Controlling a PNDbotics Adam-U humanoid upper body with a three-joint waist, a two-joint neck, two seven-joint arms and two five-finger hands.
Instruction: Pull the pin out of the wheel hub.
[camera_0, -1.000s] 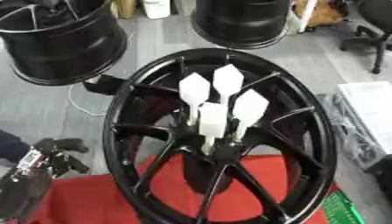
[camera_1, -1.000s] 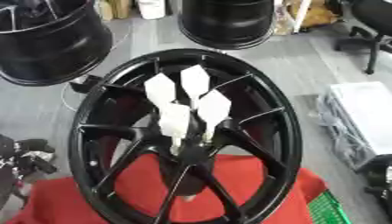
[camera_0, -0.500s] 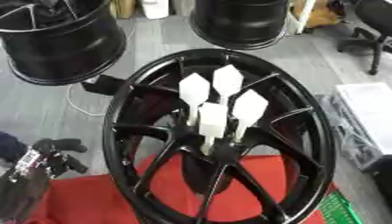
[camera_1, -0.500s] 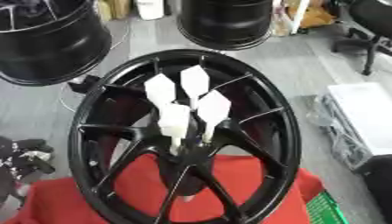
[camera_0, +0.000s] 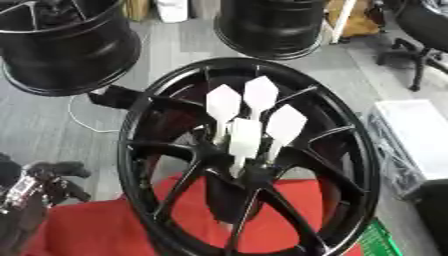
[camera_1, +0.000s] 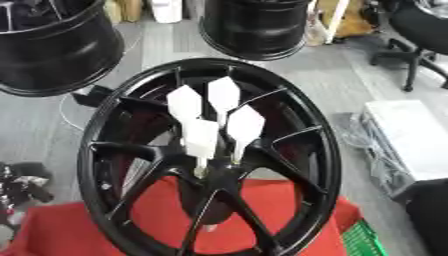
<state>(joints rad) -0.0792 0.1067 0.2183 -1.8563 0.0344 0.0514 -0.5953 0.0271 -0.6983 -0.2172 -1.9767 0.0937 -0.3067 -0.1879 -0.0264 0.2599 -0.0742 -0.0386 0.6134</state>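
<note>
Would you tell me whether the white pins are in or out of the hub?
In: four white flag-topped pins stand upright in the black wheel hub.

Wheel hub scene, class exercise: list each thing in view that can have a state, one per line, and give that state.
Wheel hub: face-up, tilted, lying on the red surface.
White pins: four, all seated at the hub centre, flat heads up, none pulled.
Left hand: lower left, fingers curled, holding nothing, apart from the hub.
Right hand: not in view.
Other black wheels: two, on the floor behind.
</note>
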